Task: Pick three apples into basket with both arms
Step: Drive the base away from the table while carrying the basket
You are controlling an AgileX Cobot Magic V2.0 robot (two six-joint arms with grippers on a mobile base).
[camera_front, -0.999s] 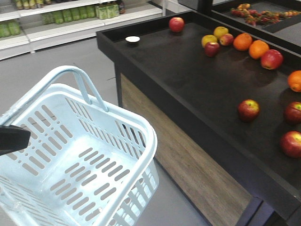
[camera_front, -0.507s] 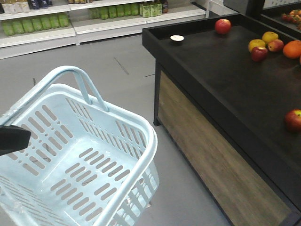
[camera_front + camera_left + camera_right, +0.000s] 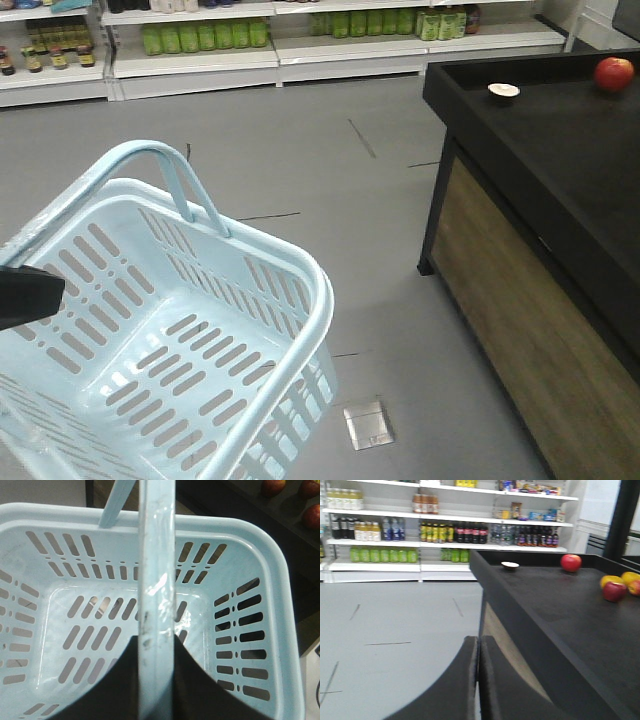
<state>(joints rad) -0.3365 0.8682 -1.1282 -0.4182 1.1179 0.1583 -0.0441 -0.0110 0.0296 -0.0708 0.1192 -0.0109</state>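
Empty basket (image 3: pixel 300 268), apples (image 3: pixel 312 517) not yet collected.
The left fingers (image 3: pixel 120 685) clamp the handle (image 3: pixel 157 555); the right fingers (image 3: pixel 465 680) are pressed together, holding nothing. The basket hangs tilted over the floor (image 3: pixel 300 150), apples apart on the surface (image 3: pixel 560 615): a swing could strike its edge or loosen the grip.

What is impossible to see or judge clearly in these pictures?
- Left wrist view: the basket floor's middle, covered by the handle and left gripper.
- Same view: apples, cut by the top and right edges.
- Front view: most of the table, cut by the right edge.
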